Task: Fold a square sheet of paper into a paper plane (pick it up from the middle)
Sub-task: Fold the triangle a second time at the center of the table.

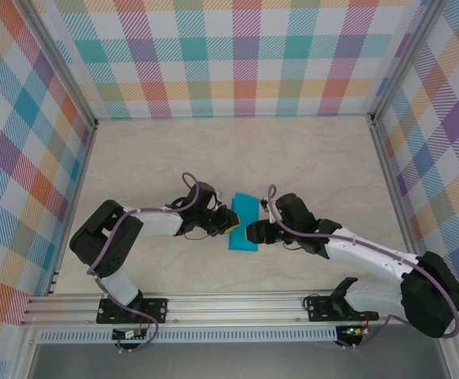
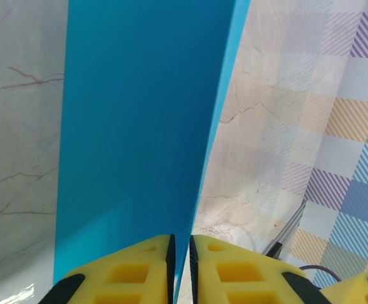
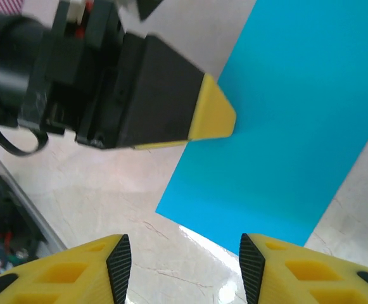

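From above, the thin, matte teal-blue sheet of paper lies on the pale marbled table, near the middle and between the two arms. It reads as a narrow rectangle rather than a square, so I judge it to be doubled over once. The left gripper meets its left edge, and the right gripper sits at its near right side.

In the left wrist view, the left gripper has its yellow jaws almost together, with the sheet's long edge running down into the slit between them, so they are clenched on the paper. The sheet fills the frame as a broad blue face with a thin, lighter rim along its right.

In the right wrist view, the right gripper is released. Its jaws stand well apart with bare table between them, just short of the sheet's near edge. The sheet spreads away to the right, and the left gripper's yellow tip rests on its left margin.

The step in hand looks like setting the first centre crease. The next move probably calls for the left pinch to hold firm while the right jaws close on the free edge, keeping the two layers aligned.
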